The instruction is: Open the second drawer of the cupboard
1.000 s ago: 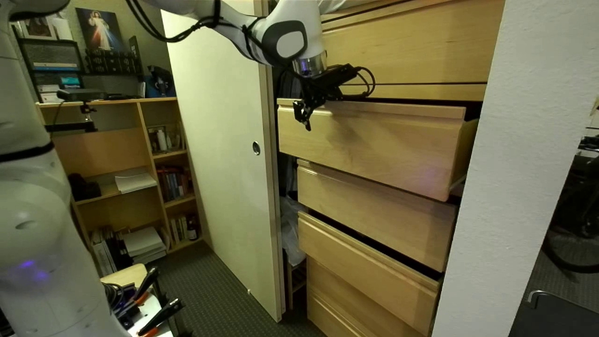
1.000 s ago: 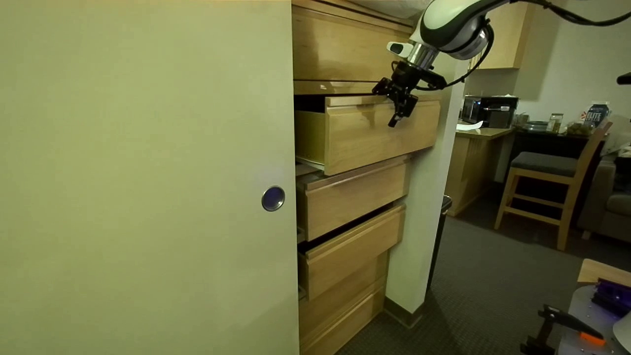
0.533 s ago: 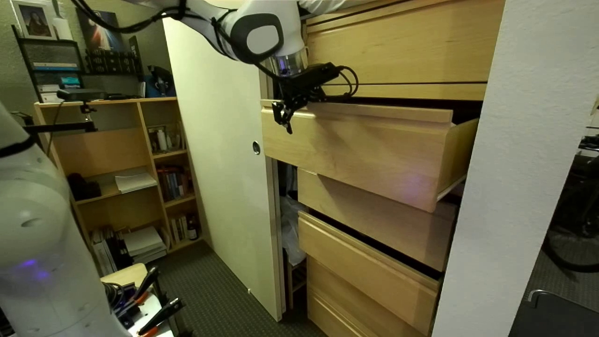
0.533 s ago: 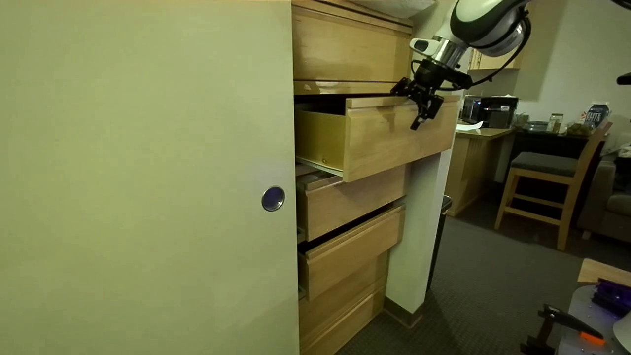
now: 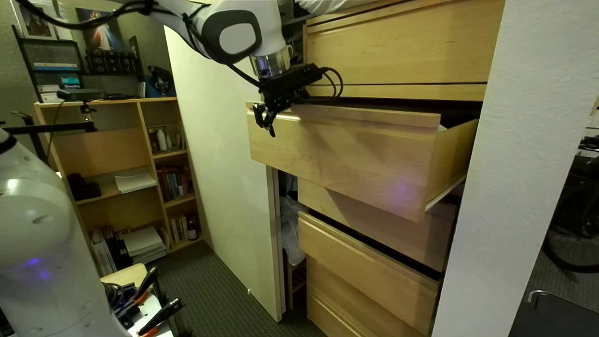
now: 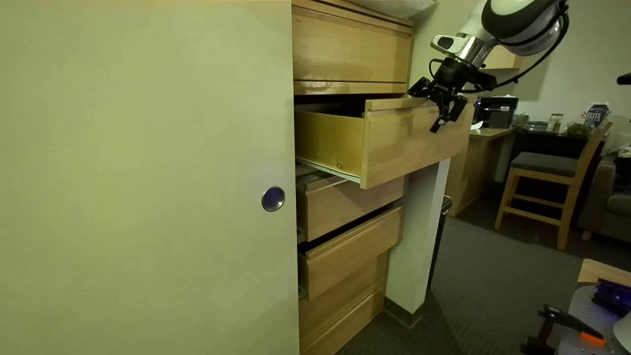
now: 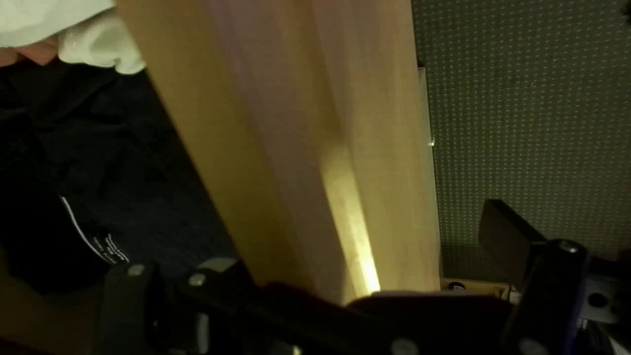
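Observation:
The cupboard (image 5: 402, 47) is pale wood with stacked wide fronts, also seen in an exterior view (image 6: 350, 44). Its second drawer (image 5: 346, 159) stands well pulled out, its side wall and runner showing in both exterior views (image 6: 414, 143). In the wrist view, the drawer front (image 7: 389, 172) runs between my fingers. My black gripper (image 5: 266, 118) straddles the front's top edge, also seen in an exterior view (image 6: 434, 108). In the wrist view the gripper (image 7: 360, 246) has its fingers wide apart, one on the inner side and one outside, apart from the front. The inner finger's contact is hidden.
Dark clothing (image 7: 98, 162) lies inside the drawer. Lower drawers (image 5: 365, 262) sit below, one slightly out. A cream door panel (image 5: 220, 164) stands beside the cupboard, a white wall (image 5: 524, 164) on the opposite side. A bookshelf (image 5: 107, 150) and a chair (image 6: 547, 167) stand farther off.
The second drawer has slid steadily farther out of the cupboard. My gripper and arm have moved outward with it, the gripper staying at its top edge.

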